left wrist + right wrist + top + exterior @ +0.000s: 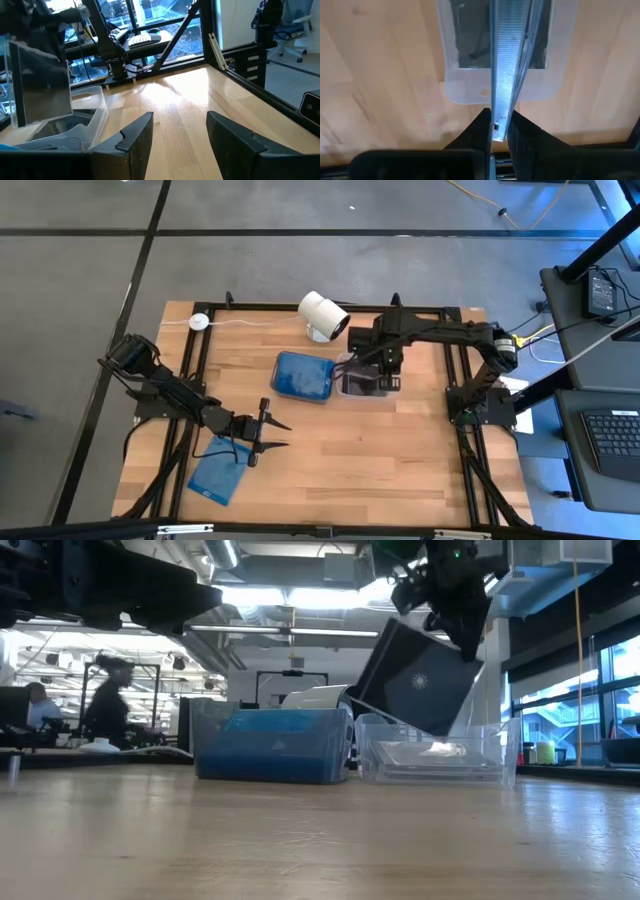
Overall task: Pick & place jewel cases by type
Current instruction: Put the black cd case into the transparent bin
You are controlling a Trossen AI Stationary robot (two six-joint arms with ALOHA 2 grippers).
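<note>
While the right gripper (499, 131) is pinching a dark grey flat plastic jewel case (420, 680) edge-on above the clear rectangular plastic tub (366, 379) | blue-filled tub (304, 376) sitting at its 9 o'clock | left gripper (268, 434) is hanging open, empty | translucent blue flat case (217, 478) at table's 7 o'clock is lying unsorted.

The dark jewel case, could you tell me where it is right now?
The dark jewel case hangs tilted in the right claw above the clear tub, right of the blue tub.

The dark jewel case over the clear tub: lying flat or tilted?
Tilted: the dark jewel case hangs slanted, pinched by the right gripper above the clear tub.
</note>
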